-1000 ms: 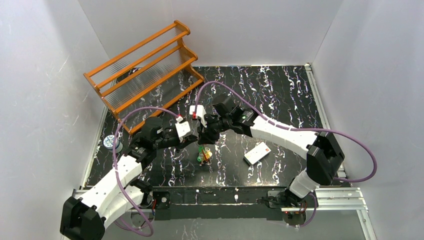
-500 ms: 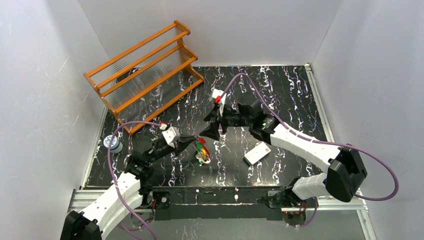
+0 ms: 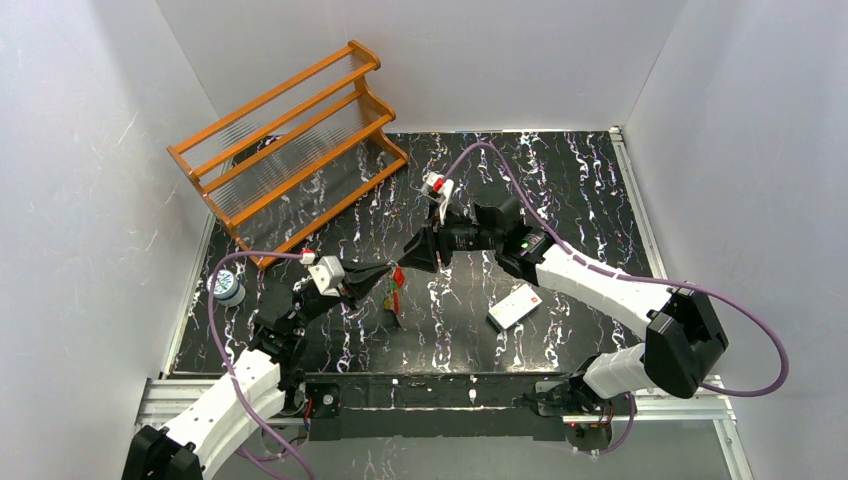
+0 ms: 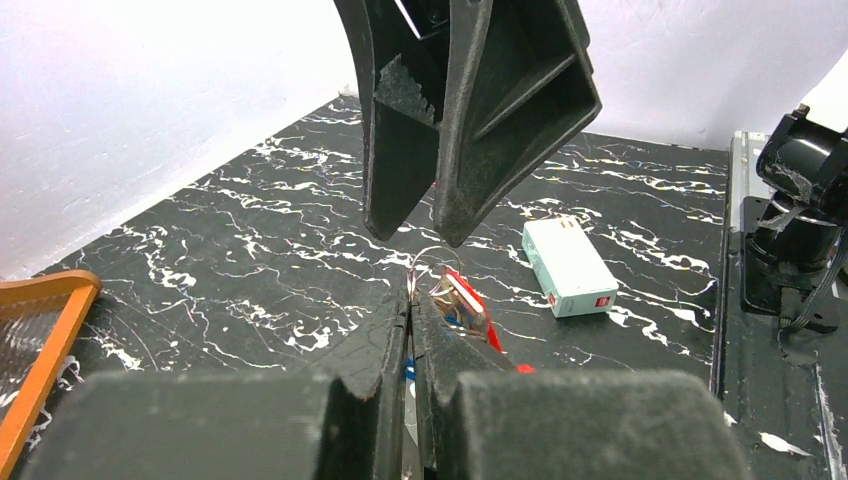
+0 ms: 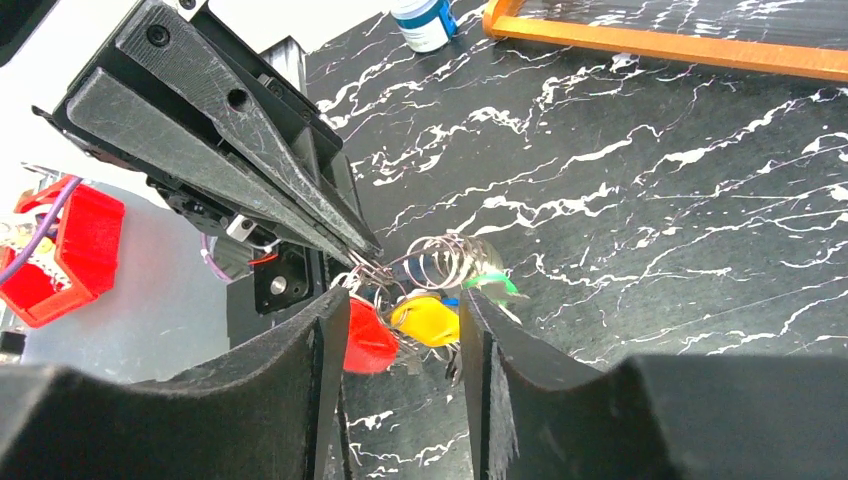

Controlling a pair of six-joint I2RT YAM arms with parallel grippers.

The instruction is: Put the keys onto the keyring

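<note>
White walls point(image 3: 500, 60) box in a black, white-veined table point(image 3: 560, 180). Landmark for your bearings: the white box point(image 3: 515, 305) with a red dot, lying right of table centre.

- Orange wooden rack point(image 3: 290, 140): well away from the box, far-left, at an angle against the back wall.
- Your left gripper point(image 3: 385, 275): to the box's left, above the table, tips pointing toward the box. Jaws clenched, pinching the thin wire of the keyring point(image 5: 450, 262). The left wrist view shows the pads pressed together with the wire at the tip.
- Your right gripper point(image 3: 408, 262): left of the box and slightly farther back, nose to nose with the left one. Jaws apart, grasping nothing. In its wrist view the red and yellow heads show between the fingers point(image 5: 300, 400), but the left wrist view puts its tips just above the ring, not on it.
- Blue-lidded jar point(image 3: 228, 288): far left of the box, at the table's edge.
- The keys point(image 3: 397, 285): bunched on the ring, hanging above the table left of the box. Red, yellow and a green head are visible.
</note>
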